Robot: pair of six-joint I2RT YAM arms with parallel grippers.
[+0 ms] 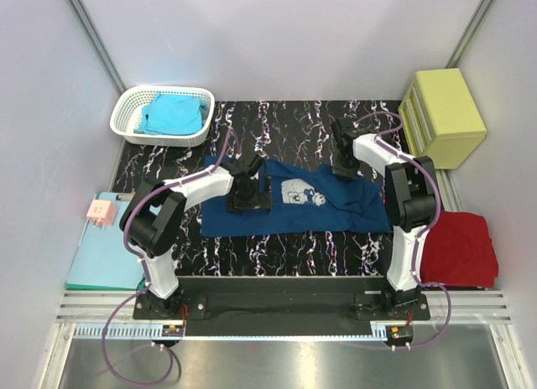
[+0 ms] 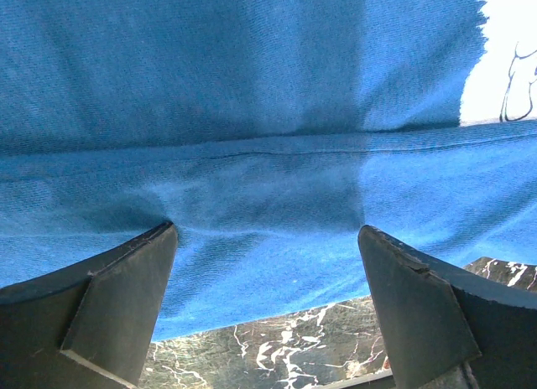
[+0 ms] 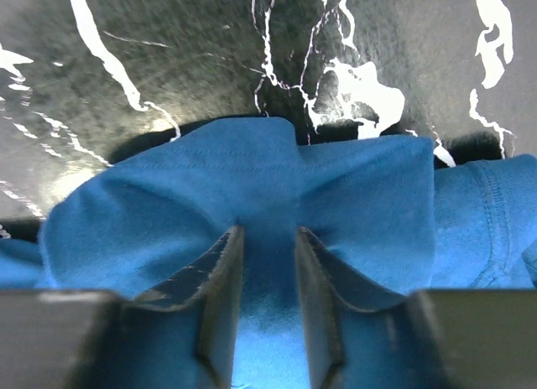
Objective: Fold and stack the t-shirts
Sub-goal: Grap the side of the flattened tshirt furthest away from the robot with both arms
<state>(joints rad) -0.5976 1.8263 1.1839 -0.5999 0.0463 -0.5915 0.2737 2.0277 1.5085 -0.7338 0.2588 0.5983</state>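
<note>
Top external — white basket [image 1: 164,140] holds a turquoise t-shirt [image 1: 172,114].

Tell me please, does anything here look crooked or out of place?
The navy t-shirt lies askew and wrinkled; its far right edge is bunched in the shut right tool. The left tool is open over it. Nothing looks damaged.

T-shirt [image 1: 294,217] on table [image 1: 285,125] (basket [image 1: 168,140] behind, left)

No readable text, brand or number anywhere. The navy t-shirt [image 1: 336,215] has a pale chest print [image 1: 302,192], cartoon only, no legible lettering.
</note>
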